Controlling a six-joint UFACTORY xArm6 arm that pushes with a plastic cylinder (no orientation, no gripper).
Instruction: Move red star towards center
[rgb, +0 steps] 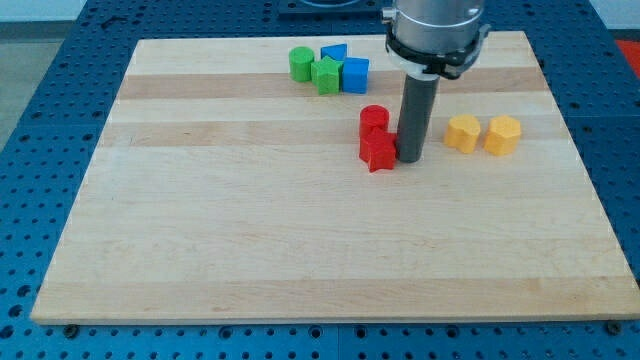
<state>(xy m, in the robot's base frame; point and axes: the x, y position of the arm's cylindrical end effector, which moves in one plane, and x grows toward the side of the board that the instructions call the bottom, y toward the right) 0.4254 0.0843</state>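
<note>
The red star (378, 153) lies on the wooden board (250, 230), a little right of the board's middle and toward the view's top. A red cylinder (374, 119) sits just above it, touching or nearly touching. My tip (409, 158) is down on the board right beside the star's right edge, apparently touching it. The dark rod rises from there to the arm's head at the view's top.
A green cylinder (300, 63), a green block (325, 74), a blue cube (354, 74) and a blue block (334, 53) cluster at the top centre. Two yellow blocks (462, 132) (502, 135) lie right of my tip.
</note>
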